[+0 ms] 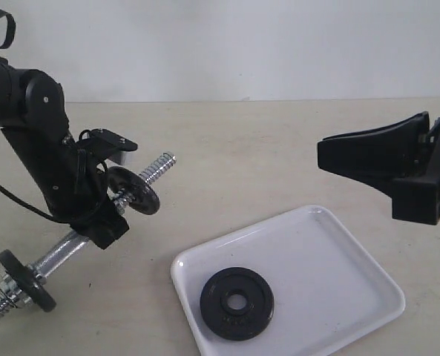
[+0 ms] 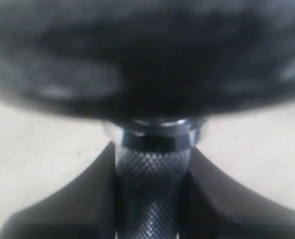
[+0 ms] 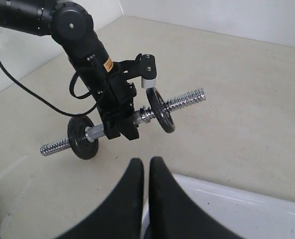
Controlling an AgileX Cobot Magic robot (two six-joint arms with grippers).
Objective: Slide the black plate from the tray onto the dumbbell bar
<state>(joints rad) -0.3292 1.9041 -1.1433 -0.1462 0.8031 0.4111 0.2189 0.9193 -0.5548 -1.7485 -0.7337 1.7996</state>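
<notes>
- Exterior view: the right gripper [image 1: 327,152] hangs pinched closed and empty. The black plate [image 1: 237,302] lies flat on the tray [image 1: 338,289], below that gripper and well apart from it.
- Same view: the left gripper [image 1: 104,215] is clamped on the dumbbell bar [image 1: 64,252]. A second disc [image 1: 134,190] sits just beside it and a third disc [image 1: 27,279] sits further off.
- Left wrist view: the fingers [image 2: 62,209] hug the bar's knurled middle [image 2: 152,189]. A blurry disc [image 2: 147,59] just ahead blocks the upper part of the view.
- Right wrist view: the closed tips [image 3: 147,162] sit over the tray's corner [image 3: 237,209], with the bar [image 3: 184,99] well ahead of them. There's a yellow sticker [image 3: 108,63] on the left arm, but the writing is too small to read.
</notes>
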